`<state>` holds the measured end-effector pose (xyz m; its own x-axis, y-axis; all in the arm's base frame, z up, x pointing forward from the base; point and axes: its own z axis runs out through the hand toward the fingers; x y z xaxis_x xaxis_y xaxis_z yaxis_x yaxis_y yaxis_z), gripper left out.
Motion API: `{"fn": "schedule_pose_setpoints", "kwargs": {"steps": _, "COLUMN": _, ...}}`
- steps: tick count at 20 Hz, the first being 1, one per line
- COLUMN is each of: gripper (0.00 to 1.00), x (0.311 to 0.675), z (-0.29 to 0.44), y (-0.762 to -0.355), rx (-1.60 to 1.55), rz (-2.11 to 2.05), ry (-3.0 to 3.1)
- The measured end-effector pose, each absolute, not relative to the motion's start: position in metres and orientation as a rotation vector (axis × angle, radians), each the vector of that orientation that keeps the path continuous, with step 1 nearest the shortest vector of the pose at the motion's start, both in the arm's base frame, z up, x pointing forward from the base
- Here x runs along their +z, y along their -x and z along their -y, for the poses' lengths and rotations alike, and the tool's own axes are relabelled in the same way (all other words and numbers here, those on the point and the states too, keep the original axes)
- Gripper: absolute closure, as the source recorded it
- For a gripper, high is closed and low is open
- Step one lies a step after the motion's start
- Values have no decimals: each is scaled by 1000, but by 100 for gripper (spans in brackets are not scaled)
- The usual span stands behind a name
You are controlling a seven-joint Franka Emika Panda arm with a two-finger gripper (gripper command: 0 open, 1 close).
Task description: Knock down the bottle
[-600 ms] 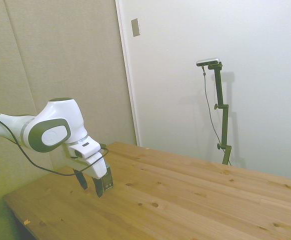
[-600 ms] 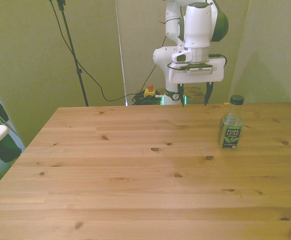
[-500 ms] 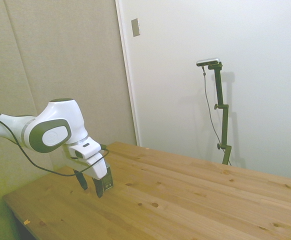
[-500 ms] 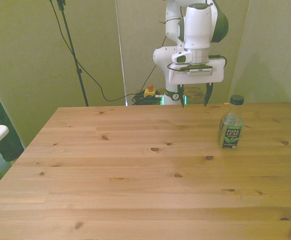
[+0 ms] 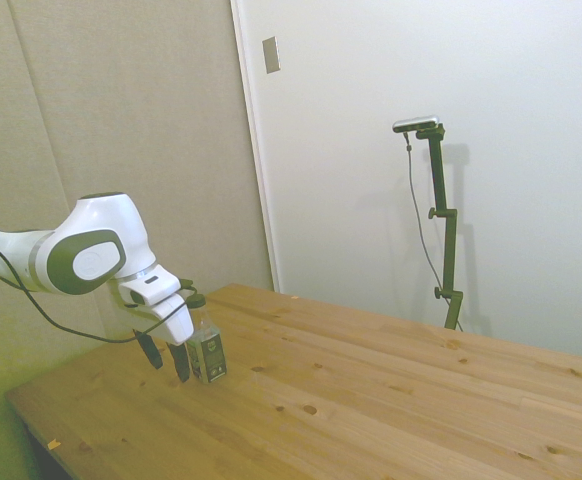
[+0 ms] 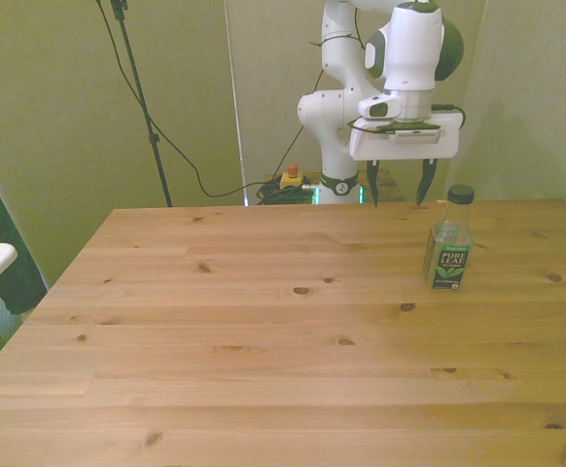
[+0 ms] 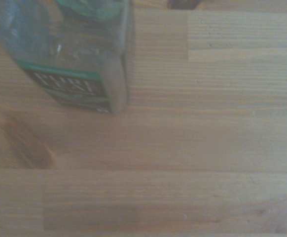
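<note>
Wooden table with knots; pale walls; white door frame.

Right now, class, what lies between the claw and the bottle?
Nothing: in the front view only bare table separates the open claw from the upright bottle.

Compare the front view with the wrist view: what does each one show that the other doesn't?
Only the front view shows the open gripper, the bottle's dark green cap and the bottle standing upright near the table's far edge, toward the front view's right. Only the wrist view shows a blurred close-up of the bottle's lower body and the wood grain beside it. Both show the bottle's dark label and the wooden table.
</note>
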<state>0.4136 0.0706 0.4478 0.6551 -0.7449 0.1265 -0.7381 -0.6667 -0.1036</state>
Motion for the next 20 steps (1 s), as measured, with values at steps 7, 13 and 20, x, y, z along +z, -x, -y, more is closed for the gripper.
{"fn": "schedule_pose_setpoints", "kwargs": {"steps": 7, "gripper": 100, "x": 477, "z": -111, "y": -427, "rx": -326, "rz": -1345, "ry": 2746}}
{"fn": "schedule_pose_setpoints", "kwargs": {"steps": 13, "gripper": 100, "x": 484, "z": -124, "y": -447, "rx": -364, "rz": -1393, "ry": 2724}}
{"fn": "schedule_pose_setpoints", "kwargs": {"steps": 20, "gripper": 100, "x": 492, "z": -125, "y": -464, "rx": -400, "rz": -1433, "ry": 2704}}
